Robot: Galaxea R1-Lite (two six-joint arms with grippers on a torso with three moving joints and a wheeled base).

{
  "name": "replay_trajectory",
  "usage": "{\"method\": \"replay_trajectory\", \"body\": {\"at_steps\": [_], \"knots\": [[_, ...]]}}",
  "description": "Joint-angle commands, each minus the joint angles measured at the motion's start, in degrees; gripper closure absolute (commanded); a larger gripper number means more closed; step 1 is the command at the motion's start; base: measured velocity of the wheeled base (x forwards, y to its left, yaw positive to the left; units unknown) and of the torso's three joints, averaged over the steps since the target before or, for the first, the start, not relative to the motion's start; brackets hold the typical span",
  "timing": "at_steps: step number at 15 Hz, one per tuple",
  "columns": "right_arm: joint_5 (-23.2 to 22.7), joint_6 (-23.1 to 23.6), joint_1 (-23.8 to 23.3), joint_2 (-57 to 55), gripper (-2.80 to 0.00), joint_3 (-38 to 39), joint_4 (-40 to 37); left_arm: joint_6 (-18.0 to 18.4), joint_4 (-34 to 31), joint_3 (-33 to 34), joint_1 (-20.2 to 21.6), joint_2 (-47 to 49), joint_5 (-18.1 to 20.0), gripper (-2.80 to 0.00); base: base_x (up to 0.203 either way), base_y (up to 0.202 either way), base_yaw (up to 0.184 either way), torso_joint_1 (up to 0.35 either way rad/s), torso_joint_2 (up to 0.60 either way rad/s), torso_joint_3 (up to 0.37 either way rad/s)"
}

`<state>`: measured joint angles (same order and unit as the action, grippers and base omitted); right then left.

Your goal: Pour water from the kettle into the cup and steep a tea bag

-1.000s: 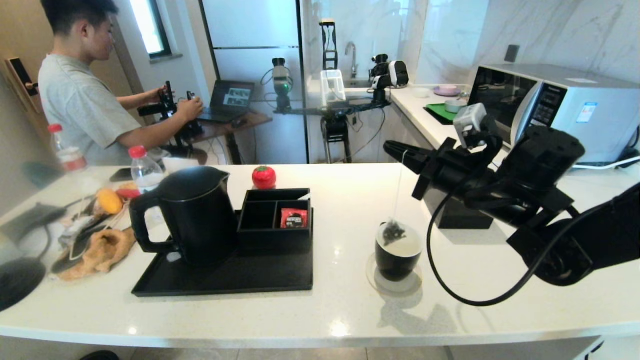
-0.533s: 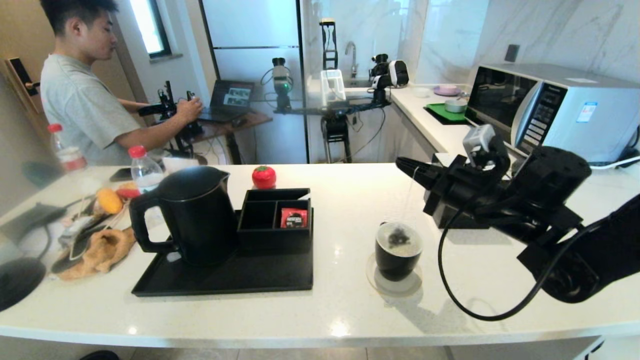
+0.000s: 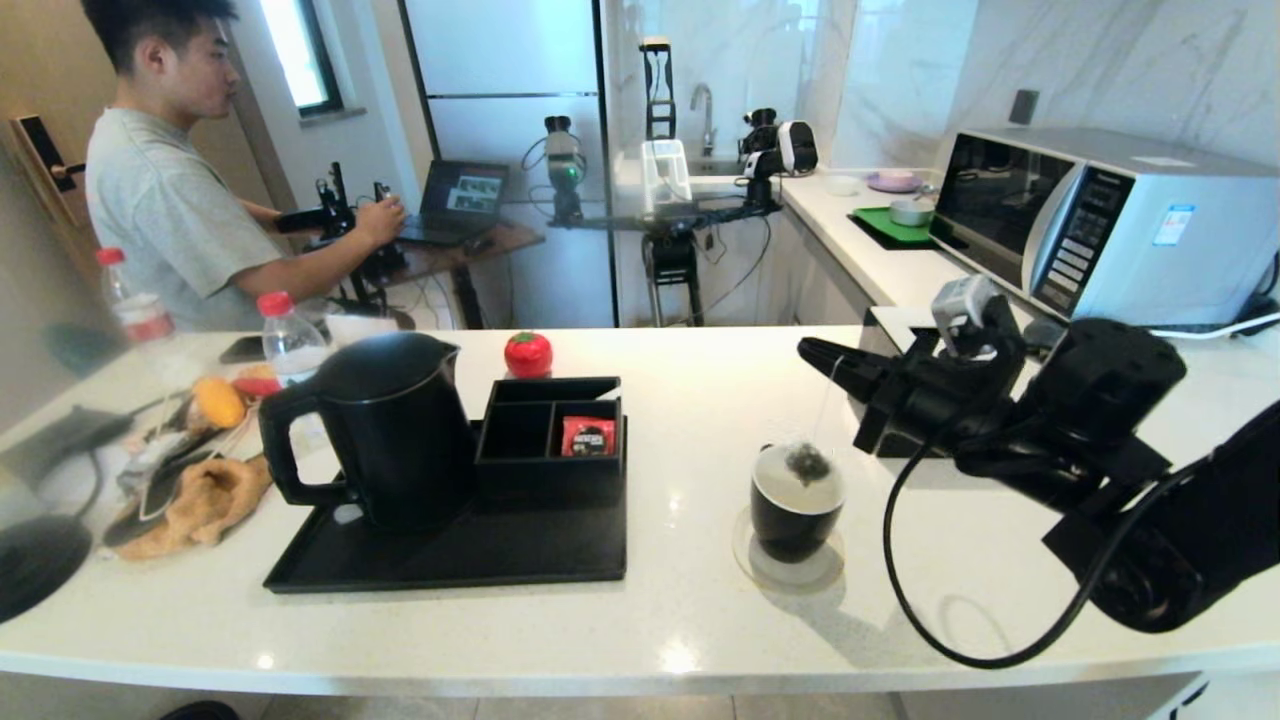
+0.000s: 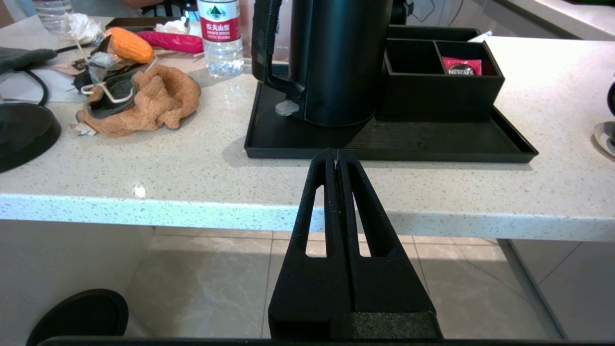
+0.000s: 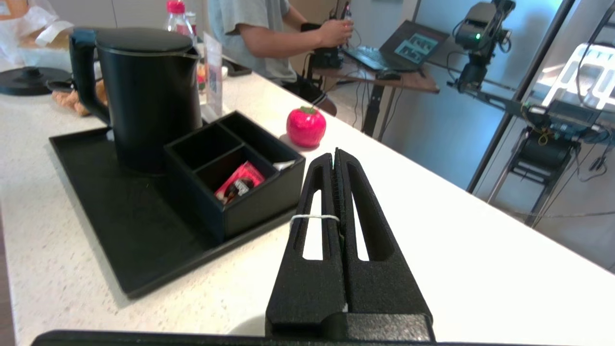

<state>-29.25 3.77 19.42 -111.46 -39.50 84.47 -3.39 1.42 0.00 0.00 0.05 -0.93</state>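
The black kettle [image 3: 390, 430] stands with its lid on at the left of a black tray [image 3: 450, 560]. To its right the small black cup [image 3: 795, 515] sits on a round coaster. The tea bag [image 3: 805, 462] lies inside the cup at the rim. Its white string [image 3: 824, 400] runs up to my right gripper [image 3: 808, 351], which hangs above and just behind the cup. In the right wrist view the right gripper [image 5: 335, 154] is shut, with the string [image 5: 314, 217] looped over one finger. My left gripper [image 4: 335, 154] is shut on nothing, low in front of the counter edge, facing the kettle [image 4: 336, 57].
A black divided box [image 3: 550, 435] holding a red sachet [image 3: 587, 436] stands on the tray beside the kettle. A red tomato-shaped object [image 3: 527, 354] sits behind it. Bottles and cloth clutter [image 3: 200, 490] fill the counter's left. A black cube box [image 3: 925, 440] and a microwave [image 3: 1110, 220] stand to the right.
My right gripper has come down and shifted right. The tea bag, which hung at the cup's rim, still hangs there. The left arm has not moved.
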Motion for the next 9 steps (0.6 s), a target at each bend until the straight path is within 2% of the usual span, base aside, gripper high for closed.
{"method": "replay_trajectory", "body": {"at_steps": [1, 5, 9], "knots": [[-0.20, 0.03, -0.02, -0.73, 0.00, 1.45, 1.09, -0.04, 0.00, 0.00, 0.00, -0.05, -0.04, 0.00, 0.000, 0.000, 0.000, 0.000, 0.00, 0.000], [0.04, -0.98, -0.08, -2.19, 0.00, 5.34, 4.02, -0.04, -0.02, 0.00, 0.02, -0.05, -0.04, 0.00, 0.000, 0.000, 0.000, 0.000, 0.00, 0.000], [0.07, -1.13, 0.00, -4.45, 0.00, 5.54, 5.18, -0.04, -0.02, 0.00, 0.00, -0.05, -0.04, 0.00, 0.000, 0.000, 0.000, 0.000, 0.00, 0.000]]}}
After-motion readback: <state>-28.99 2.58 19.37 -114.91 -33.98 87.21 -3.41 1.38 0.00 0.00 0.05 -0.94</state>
